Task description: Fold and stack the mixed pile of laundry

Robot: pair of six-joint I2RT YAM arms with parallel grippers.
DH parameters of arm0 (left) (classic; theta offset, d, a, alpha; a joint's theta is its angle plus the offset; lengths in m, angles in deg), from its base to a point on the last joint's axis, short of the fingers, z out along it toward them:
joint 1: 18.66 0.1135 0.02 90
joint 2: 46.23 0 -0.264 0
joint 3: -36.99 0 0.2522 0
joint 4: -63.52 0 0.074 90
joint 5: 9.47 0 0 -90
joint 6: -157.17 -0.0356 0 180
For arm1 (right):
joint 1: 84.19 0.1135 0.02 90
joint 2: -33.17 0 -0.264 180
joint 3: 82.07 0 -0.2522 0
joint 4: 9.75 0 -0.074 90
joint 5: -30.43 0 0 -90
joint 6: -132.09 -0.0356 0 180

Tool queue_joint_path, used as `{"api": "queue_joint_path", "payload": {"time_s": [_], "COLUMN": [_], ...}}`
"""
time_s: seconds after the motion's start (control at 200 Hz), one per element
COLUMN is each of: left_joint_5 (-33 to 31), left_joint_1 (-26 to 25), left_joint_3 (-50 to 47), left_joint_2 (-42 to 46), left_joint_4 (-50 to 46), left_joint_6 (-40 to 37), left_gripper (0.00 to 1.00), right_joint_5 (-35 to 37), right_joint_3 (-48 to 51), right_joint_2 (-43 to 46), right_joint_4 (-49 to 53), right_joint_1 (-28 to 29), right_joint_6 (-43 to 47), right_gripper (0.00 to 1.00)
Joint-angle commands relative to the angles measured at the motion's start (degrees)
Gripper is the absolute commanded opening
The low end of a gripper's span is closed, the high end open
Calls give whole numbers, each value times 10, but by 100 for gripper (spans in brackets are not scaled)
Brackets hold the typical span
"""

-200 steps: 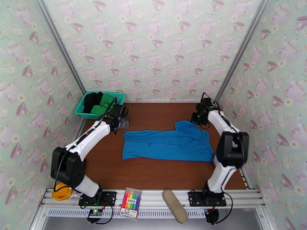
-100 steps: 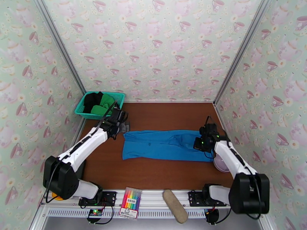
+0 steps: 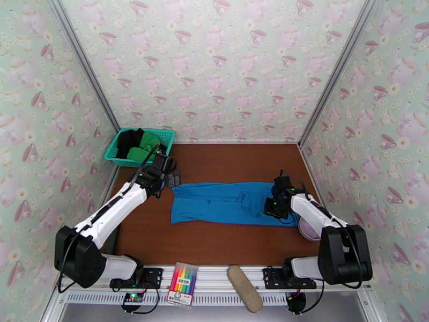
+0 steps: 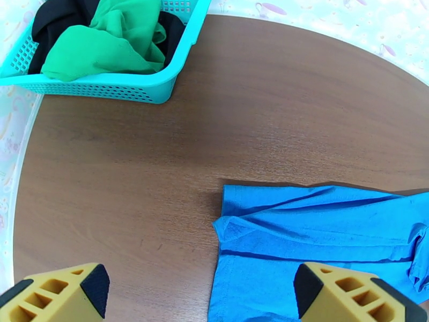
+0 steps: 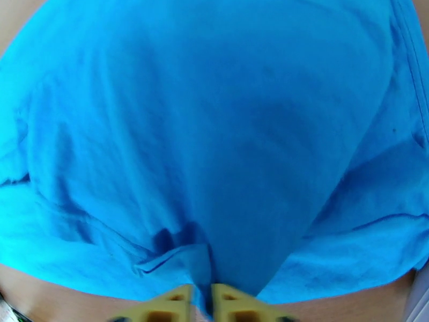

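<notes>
blue garment (image 3: pixel 225 202) spread out, right hand (image 5: pixel 202 299) pinching its edge

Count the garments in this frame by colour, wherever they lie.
blue garment, spread on the table: 1
green garment, in the teal basket: 1
black garment, in the same basket: 1
Total: 3

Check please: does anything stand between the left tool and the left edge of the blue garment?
Nothing visible does. The left tool hangs open over the bare table, and the edge of the blue garment lies right beside it. The teal basket sits apart, farther back.
</notes>
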Motion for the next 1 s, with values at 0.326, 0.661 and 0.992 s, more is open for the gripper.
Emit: {"api": "queue_joint_path", "payload": {"time_s": [0.326,0.661,0.992], "left_joint_5": [5,-28,-4], "left_joint_1": [-1,11,0], "left_joint_3": [64,148,50], "left_joint_2": [-129,-299,-286], "left_joint_4": [7,31,64], "left_joint_6": [-2,-26,-21], "left_gripper": [46,15,10], "right_joint_5": [80,62,49], "right_joint_3": [-127,-121,-102], "right_joint_2": [31,-42,14], "right_joint_4": [94,29,-15], "right_joint_1": [9,9,6], "right_joint_6": [2,18,30], "right_gripper": [100,100,100]}}
